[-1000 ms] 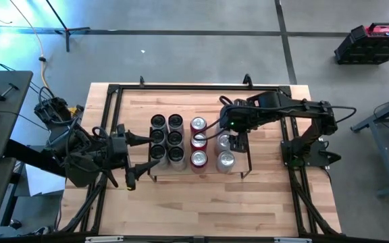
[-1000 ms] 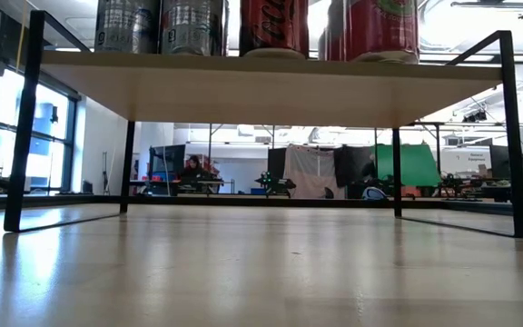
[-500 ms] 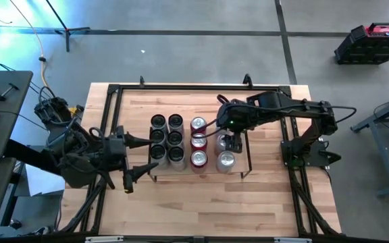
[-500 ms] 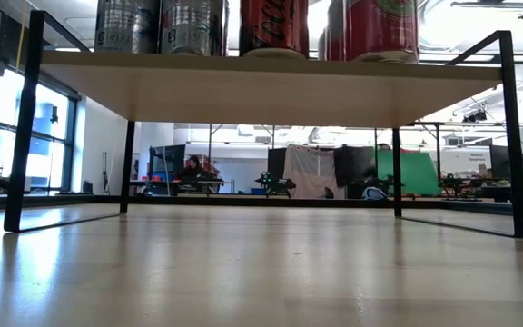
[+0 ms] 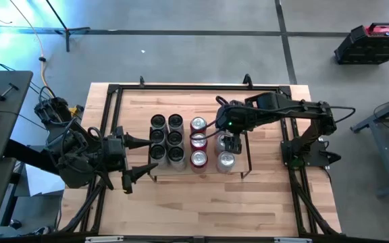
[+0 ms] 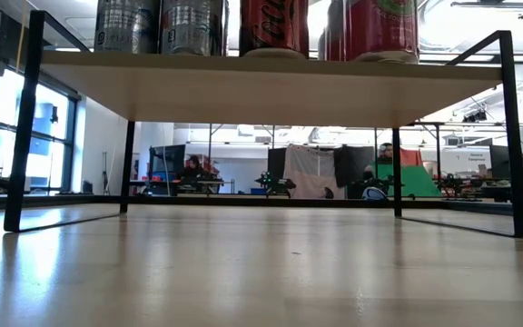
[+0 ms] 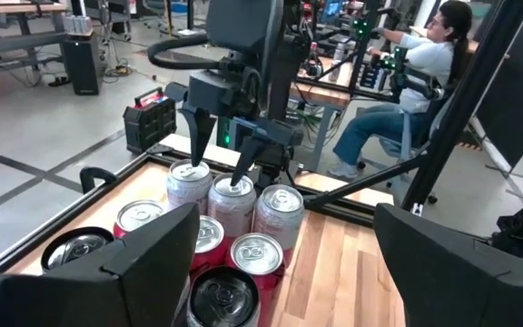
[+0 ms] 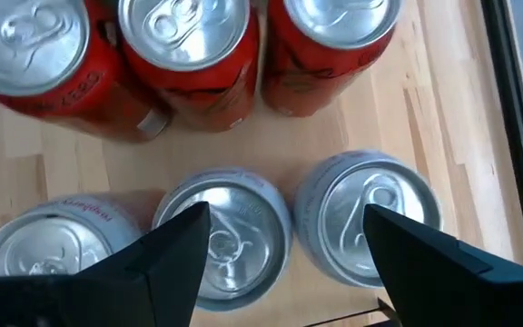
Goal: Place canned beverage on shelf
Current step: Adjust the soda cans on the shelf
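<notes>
Nearest the front edge, the desk lies bare, giving open room in front of the shelf; on the shelf the cans stand in tight rows, black ones at the left, red ones in the middle and silver ones at the right, packed so as to leave little space between; the right pincer hangs just above the middle silver can, fingers spread wide to either side and gripping nothing, which suggests that can is already set down; the black wire end frame stands close beside it, so straight up looks the safest way out; the left pincer waits near the shelf's left end, wide open and empty.
</notes>
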